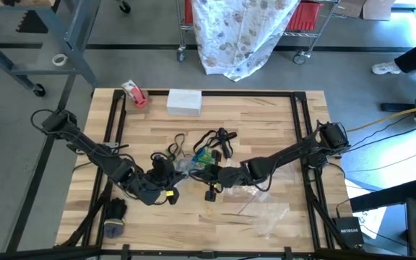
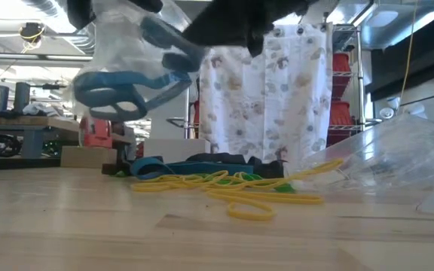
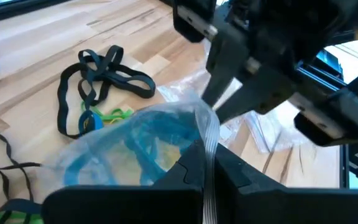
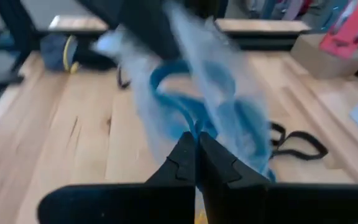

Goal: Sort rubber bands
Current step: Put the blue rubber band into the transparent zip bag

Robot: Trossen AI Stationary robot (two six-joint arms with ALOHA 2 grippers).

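Note:
A clear plastic bag (image 1: pixel 188 167) with blue rubber bands (image 3: pixel 143 144) inside hangs above the table's middle between my two grippers. My left gripper (image 1: pixel 166 171) is shut on the bag from the left, and my right gripper (image 1: pixel 211 174) is shut on it from the right. Loose rubber bands lie flat on the wood beyond the bag: black ones (image 1: pixel 219 140), a green and blue bunch (image 1: pixel 205 155), and more black ones (image 1: pixel 175 146). The low view shows yellow bands (image 2: pixel 241 190) on the table under the raised bag (image 2: pixel 126 68). My left gripper pinches the bag's crumpled upper edge (image 3: pixel 207 144) between its two shut fingers, which slant down from the table's left. The bag is lifted clear and sags below the fingers. My right gripper pinches the bag's film (image 4: pixel 194 124) between its shut fingertips, which slant down from the table's right. The blue bands hang inside just beyond them. In the left wrist view its fingers (image 3: pixel 229 93) meet the same bag edge, close to my left fingers.
A red-and-white tape roll (image 1: pixel 135 94) and a white box (image 1: pixel 184 102) sit at the far edge. Empty clear bags (image 1: pixel 269 214) lie at the near right. A dark bundle (image 1: pixel 114 217) rests at the near left. Black frame rails (image 1: pixel 299 137) run along both table sides.

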